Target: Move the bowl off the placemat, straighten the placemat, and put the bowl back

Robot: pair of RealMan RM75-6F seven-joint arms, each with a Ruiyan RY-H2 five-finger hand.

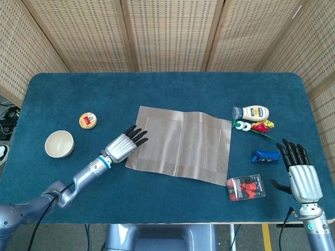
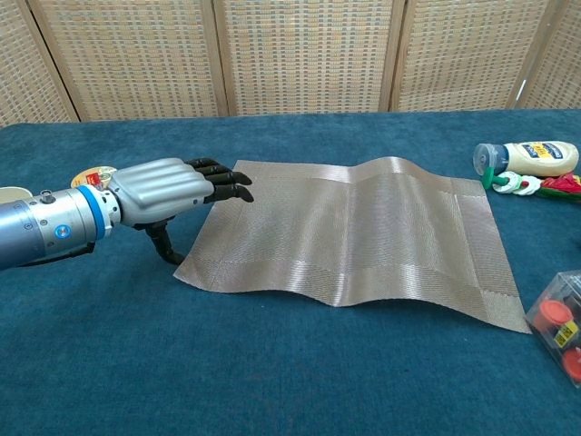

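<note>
Now your left hand spreads flat on the placemat's left edge | bowl off the mat, far left | right hand spread, idle.

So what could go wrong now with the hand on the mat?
The mat is rippled, with a hump near its far edge. If the left hand pushes sideways, it might bunch up more instead of flattening. The mat's right edge lies close to the bottle and the artificial flowers, so sliding it right could knock them. The bowl sits by the left arm, which might bump it.
</note>
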